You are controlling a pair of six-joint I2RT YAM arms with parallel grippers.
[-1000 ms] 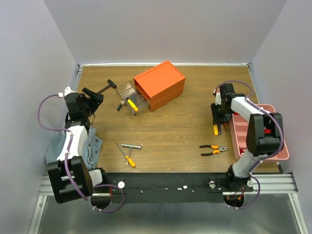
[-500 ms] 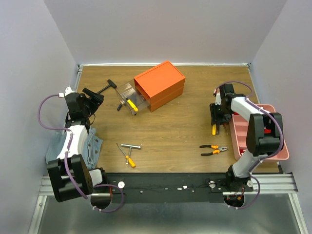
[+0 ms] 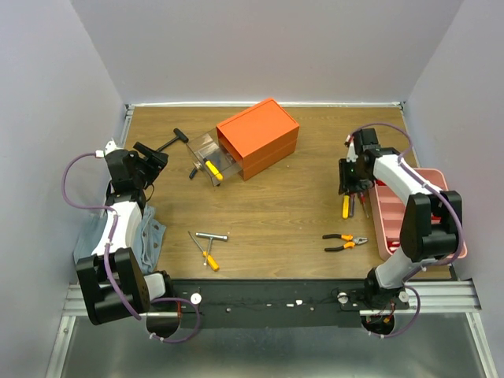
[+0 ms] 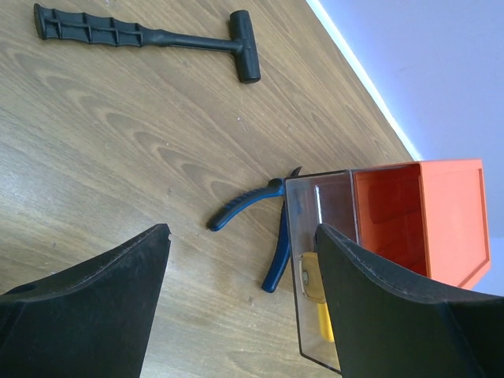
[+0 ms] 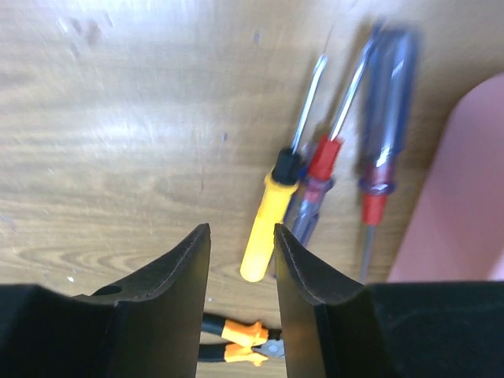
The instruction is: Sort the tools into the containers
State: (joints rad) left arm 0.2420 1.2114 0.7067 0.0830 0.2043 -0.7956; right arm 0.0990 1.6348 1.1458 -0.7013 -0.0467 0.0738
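With the right gripper (image 5: pixel 242 232) held part-open and empty over the yellow-handled screwdriver (image 5: pixel 266 220), laid on the table (image 5: pixel 118 118) just beside the pink tray (image 5: pixel 461 189), the jaws should be squared across that handle alone and the adjoining red-handled screwdriver (image 5: pixel 323 161) avoided.

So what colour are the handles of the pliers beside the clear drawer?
Blue; the pliers show best in the left wrist view.

No legible text (labels included)
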